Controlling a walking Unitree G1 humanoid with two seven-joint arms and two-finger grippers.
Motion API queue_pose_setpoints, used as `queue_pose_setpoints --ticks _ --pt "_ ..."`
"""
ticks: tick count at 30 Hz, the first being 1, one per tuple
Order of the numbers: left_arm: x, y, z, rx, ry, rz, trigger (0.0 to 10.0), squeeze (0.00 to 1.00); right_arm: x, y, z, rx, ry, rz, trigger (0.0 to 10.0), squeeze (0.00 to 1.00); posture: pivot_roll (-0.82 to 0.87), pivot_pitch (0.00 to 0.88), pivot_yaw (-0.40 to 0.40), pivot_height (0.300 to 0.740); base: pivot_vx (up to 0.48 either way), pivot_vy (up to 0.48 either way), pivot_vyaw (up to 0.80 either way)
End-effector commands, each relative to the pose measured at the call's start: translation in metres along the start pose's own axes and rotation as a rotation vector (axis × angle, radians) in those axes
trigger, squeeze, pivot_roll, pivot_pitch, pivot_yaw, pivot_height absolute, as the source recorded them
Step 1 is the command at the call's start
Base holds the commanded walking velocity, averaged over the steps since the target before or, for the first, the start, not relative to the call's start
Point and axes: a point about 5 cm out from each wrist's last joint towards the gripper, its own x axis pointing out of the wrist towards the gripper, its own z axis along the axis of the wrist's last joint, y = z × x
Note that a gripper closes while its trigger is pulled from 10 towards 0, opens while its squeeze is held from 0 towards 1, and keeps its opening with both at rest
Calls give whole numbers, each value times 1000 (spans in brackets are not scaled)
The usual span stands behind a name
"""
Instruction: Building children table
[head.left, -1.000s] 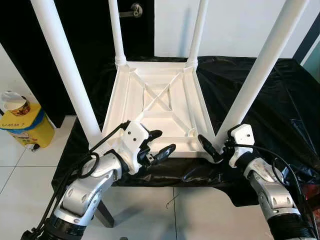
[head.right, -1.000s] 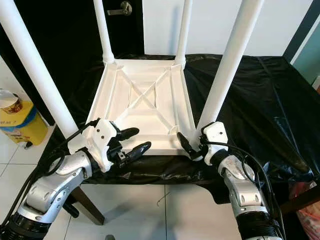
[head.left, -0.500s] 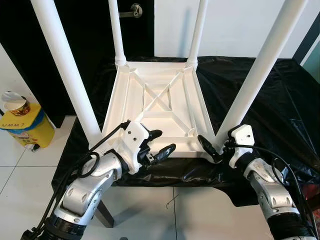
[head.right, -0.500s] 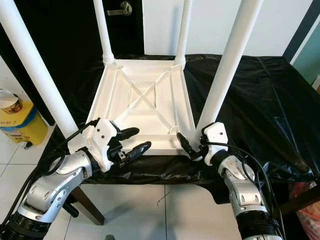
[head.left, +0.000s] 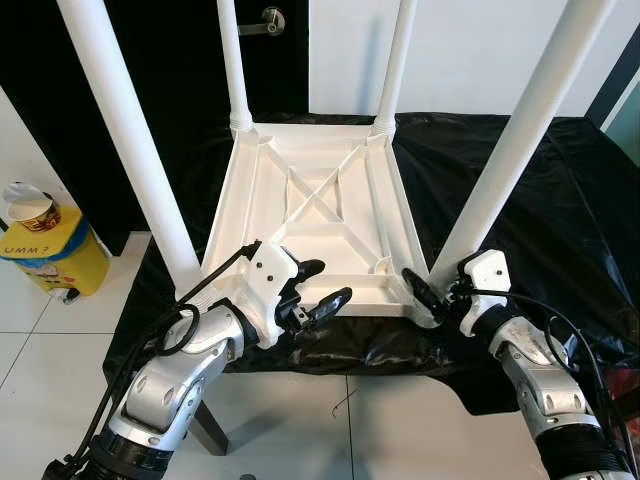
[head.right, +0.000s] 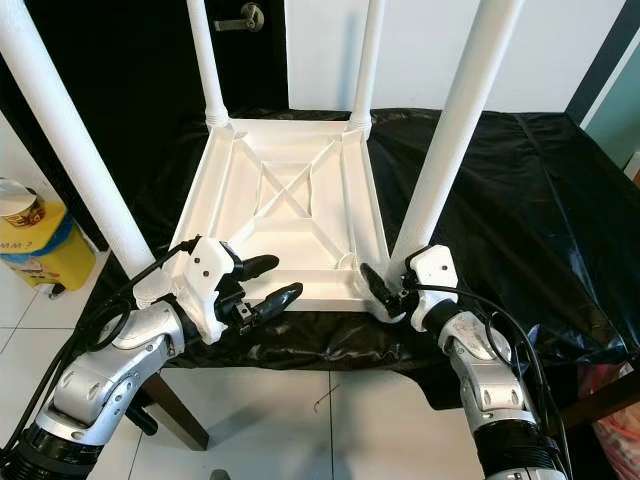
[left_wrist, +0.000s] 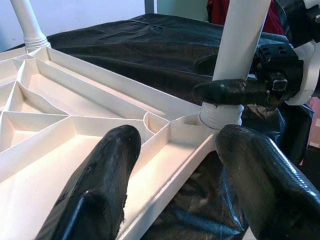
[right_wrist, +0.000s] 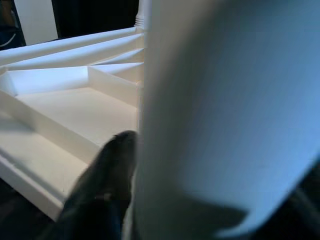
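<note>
Children table (head.left: 315, 215) lies upside down on the black-covered surface (head.left: 560, 190), all four legs already standing up, so the build looks nearly done. Right gripper (head.left: 425, 298) has jaws closed around the near-right leg (head.left: 500, 165) at its base, prob. tightening. Left gripper (head.left: 315, 290), jaws open and empty, hovers at the near edge. Yellow bin (head.left: 45, 245) stands on the floor, not in the way.

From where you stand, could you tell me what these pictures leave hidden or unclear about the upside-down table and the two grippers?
- Tops of all four legs: cut off by the upper edge in both eye views.
- Right gripper fingers: in the right wrist view the blurred near-right leg hides one, so its grip is unclear.
- Support under the black sheet: hidden by the sheet.
- Bucket label: cut off by the left edge in the right eye view only.
</note>
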Motion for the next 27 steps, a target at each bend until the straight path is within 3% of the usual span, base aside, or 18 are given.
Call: queue_pose_setpoints --ticks 1,6,7,8,9,13,17,19,21,22,25,27 --pt "-1 -1 -2 -12 12 -32 10000 0 -2 4 -5 -1 17 13 0 0 53 0 -35 740 0 0 0" --pt "0 -4 -3 -20 10 -33 10000 0 -6 1 -6 1 27 -48 0 0 50 0 -39 740 0 0 0" --pt "0 -4 -3 -22 9 -33 10000 0 -6 1 -6 3 28 -60 4784 0 50 0 -39 740 0 0 0" --pt "0 -4 -3 -22 9 -33 10000 0 -6 1 -6 3 28 -60 4784 0 50 0 -39 740 0 0 0" --pt "0 -4 -3 -24 8 -33 10000 0 -6 1 -7 9 31 -91 10000 0 48 0 -40 740 0 0 0" --pt "1 -5 -3 -29 6 -32 10000 0 -6 5 -9 20 37 -152 10000 0 44 0 -41 740 0 0 0" --pt "2 -6 -2 -31 3 -27 10000 0 -6 6 -13 48 64 -345 10000 0 50 0 -50 740 0 0 0" --pt "2 -6 -2 -31 3 -27 10000 0 -6 6 -13 48 64 -345 10000 0 50 0 -50 740 0 0 0" --pt "1 -6 -2 -34 0 -20 10000 0 -8 10 -17 79 86 -512 10000 0 55 0 -49 740 0 0 0" --pt "1 -6 -2 -34 0 -20 10000 0 -8 10 -17 79 86 -512 10000 0 55 0 -49 740 0 0 0" --pt "1 -6 -2 -35 -1 -17 10000 0 -6 18 -20 117 107 -678 10000 0 56 0 -44 740 0 0 0" --pt "0 -6 -2 -35 -1 -17 10000 0 -5 21 -20 127 110 -699 10000 0 56 0 -44 740 0 0 0"
